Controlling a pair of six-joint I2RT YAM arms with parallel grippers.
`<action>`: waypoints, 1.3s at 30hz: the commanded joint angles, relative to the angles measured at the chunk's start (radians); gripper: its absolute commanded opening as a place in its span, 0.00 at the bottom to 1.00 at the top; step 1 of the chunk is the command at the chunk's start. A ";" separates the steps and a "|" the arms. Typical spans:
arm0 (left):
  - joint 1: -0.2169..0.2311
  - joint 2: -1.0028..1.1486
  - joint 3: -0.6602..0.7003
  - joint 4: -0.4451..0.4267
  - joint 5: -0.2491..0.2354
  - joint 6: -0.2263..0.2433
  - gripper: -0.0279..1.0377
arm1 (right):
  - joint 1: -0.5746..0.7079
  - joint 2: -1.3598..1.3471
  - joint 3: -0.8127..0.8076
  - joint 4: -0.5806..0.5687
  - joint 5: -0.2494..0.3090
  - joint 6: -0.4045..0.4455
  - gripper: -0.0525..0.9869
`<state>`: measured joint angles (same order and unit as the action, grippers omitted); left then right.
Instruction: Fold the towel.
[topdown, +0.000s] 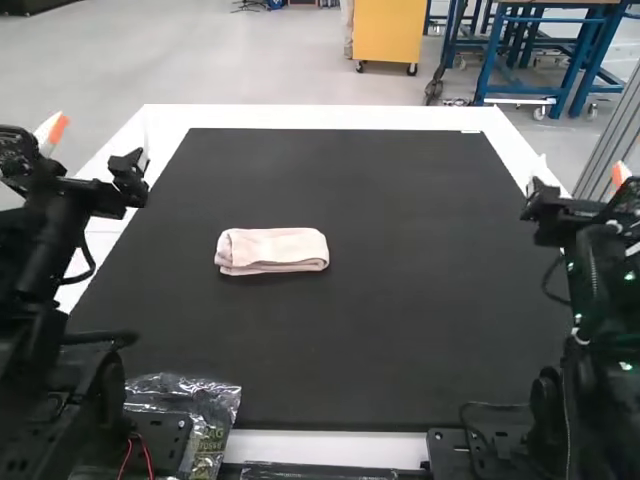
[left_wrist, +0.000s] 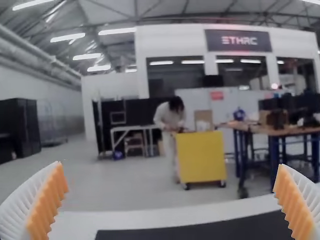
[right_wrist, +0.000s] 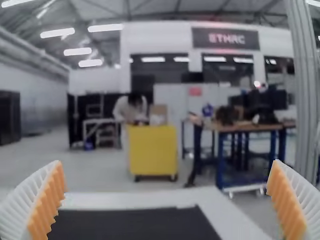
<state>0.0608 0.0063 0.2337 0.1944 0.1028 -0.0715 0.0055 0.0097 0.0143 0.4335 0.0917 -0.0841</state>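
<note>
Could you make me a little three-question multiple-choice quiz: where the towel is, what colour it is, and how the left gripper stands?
1. Where is the towel?
A) On the table's white edge
B) On the yellow cart
C) On the black mat

2. What colour is the towel?
A) Pale pink
B) Dark blue
C) Bright green

3. How does the left gripper stand?
A) Shut on the towel
B) Open
C) Shut on nothing

Key:
1: C, the high view shows black mat all around it.
2: A, its folded top looks pale pink.
3: B, the left wrist view shows its fingers wide apart.
</note>
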 joint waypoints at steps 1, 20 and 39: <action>0.008 -0.006 -0.089 0.040 -0.098 0.053 0.94 | 0.007 -0.008 -0.013 -0.058 0.094 -0.055 0.94; 0.002 -0.006 -0.235 -0.184 -0.163 0.078 0.94 | 0.008 -0.010 -0.014 -0.412 -0.003 -0.006 0.94; 0.001 -0.006 -0.234 -0.184 -0.163 0.078 0.94 | 0.008 -0.010 -0.014 -0.418 -0.021 -0.008 0.94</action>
<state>0.0605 0.0093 0.0055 0.0048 -0.0532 -0.0036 0.0055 0.0097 0.0055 0.0128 0.0845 -0.0948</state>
